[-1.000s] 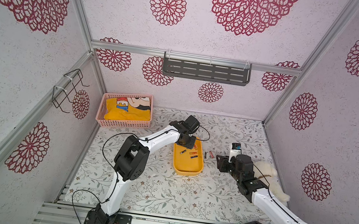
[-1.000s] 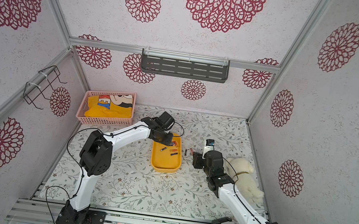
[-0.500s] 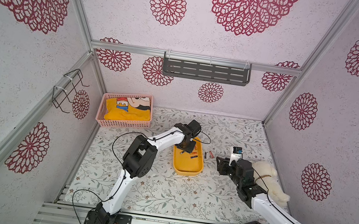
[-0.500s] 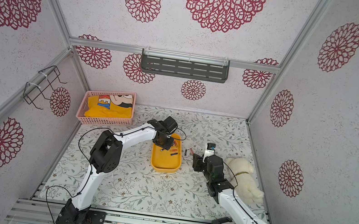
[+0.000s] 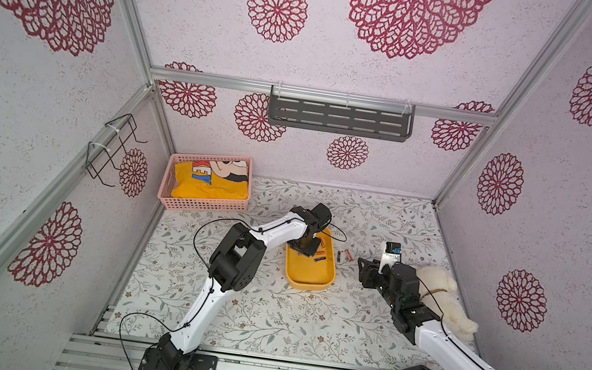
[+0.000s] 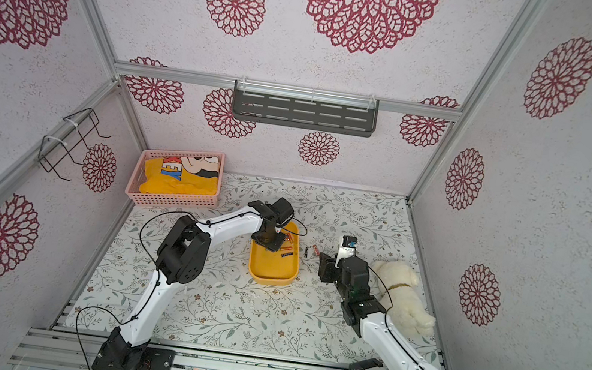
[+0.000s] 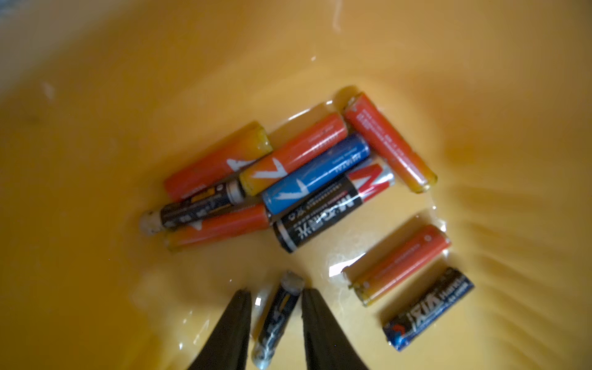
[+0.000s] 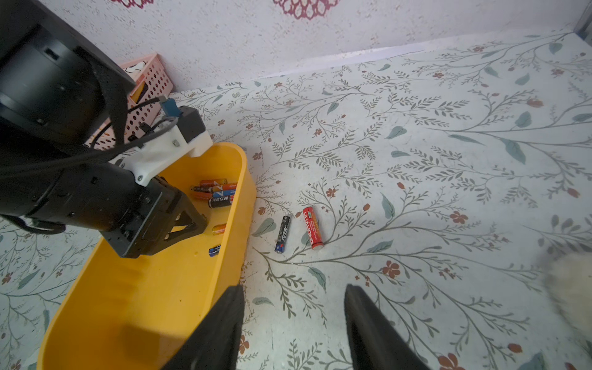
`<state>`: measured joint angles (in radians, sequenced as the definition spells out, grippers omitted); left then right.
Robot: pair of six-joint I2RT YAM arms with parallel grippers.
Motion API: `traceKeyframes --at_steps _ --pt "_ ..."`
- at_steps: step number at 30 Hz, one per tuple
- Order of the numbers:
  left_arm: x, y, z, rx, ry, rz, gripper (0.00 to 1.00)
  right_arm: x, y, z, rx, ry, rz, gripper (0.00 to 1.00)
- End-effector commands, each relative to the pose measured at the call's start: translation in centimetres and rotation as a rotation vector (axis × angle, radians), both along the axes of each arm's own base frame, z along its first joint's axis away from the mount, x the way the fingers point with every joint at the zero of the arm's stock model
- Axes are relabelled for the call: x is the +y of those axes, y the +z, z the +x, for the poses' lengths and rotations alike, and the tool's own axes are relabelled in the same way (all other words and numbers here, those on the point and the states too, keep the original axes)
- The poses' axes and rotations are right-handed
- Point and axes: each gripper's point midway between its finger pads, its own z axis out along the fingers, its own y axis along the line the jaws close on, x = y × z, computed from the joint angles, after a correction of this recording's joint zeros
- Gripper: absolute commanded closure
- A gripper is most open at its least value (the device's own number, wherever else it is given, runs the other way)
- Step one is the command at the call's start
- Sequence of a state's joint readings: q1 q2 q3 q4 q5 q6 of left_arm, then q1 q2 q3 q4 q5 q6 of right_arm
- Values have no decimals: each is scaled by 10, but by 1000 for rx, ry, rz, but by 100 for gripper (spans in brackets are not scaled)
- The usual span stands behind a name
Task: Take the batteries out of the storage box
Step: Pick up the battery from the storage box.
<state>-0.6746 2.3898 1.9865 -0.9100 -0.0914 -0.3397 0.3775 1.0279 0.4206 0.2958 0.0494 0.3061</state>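
Left wrist: our left gripper (image 7: 276,292) sits spread astride a black battery (image 7: 275,318); uneven closure may skid it across the storage box (image 7: 128,128).

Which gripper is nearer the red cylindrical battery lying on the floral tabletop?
Right. The right gripper sits open just short of the red battery; the left gripper is down inside the yellow plastic tray.
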Motion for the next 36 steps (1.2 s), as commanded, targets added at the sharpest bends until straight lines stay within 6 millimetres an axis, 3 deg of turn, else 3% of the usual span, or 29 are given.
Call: traceKeyframes --at_steps 1,8,15,18,26,30,34,36 --pt "1 -15 -4 23 -15 36 79 -5 21 3 -77 -22 6 44" --pt "0 -3 2 -3 -6 37 86 -9 33 0 -115 -38 15 44" --pt "0 8 2 -9 7 36 100 -17 45 -4 -158 -67 6 42" --pt "-3 24 3 -25 8 18 100 -19 49 -4 -169 -77 -1 41" --pt "-5 92 6 -94 44 -66 100 -18 46 -2 -163 -77 0 41" --pt "14 114 2 -100 115 -76 100 -16 46 0 -160 -69 1 41" --pt "54 123 -1 -110 231 -81 100 -9 46 1 -160 -37 -6 41" --pt "75 118 -3 -111 301 -96 100 2 47 0 -165 7 -25 41"
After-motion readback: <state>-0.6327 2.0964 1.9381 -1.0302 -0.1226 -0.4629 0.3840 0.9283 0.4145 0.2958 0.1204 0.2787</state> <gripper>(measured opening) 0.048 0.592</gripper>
